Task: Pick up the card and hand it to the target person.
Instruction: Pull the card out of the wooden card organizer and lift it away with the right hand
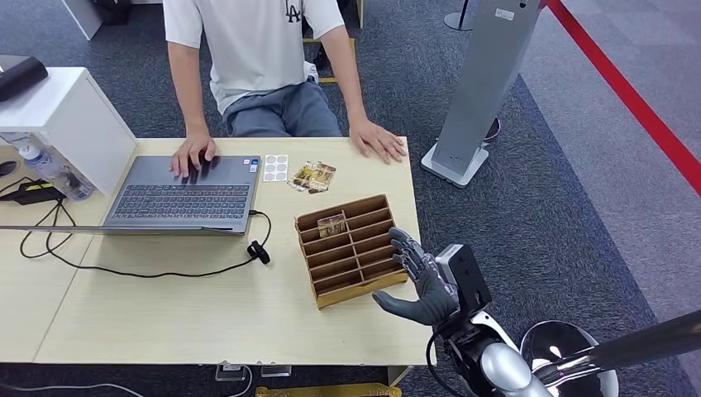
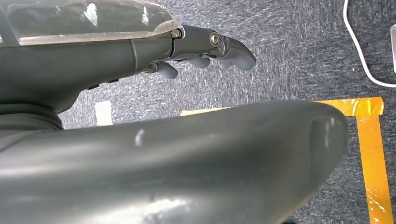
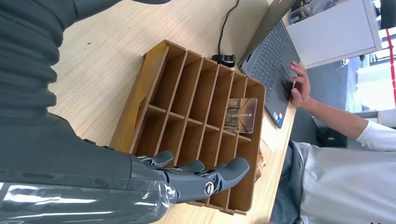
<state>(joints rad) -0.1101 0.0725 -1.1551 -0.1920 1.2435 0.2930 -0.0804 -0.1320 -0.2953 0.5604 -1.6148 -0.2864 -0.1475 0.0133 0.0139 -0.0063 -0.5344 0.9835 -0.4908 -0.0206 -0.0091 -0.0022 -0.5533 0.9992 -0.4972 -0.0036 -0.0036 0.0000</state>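
Glossy printed card (image 3: 240, 115) stands in a far slot of the wooden divided organizer (image 3: 154, 77). My right hand (image 1: 422, 277) is empty, fingers spread, at the rack's near edge. Risk: fingers snag dividers, tipping rack. Left hand (image 2: 205, 49) hangs open, empty.

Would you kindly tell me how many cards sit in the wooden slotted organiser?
1: a printed card stands in a far slot of the brown wooden slotted organiser, nearest the person; others could be hidden.
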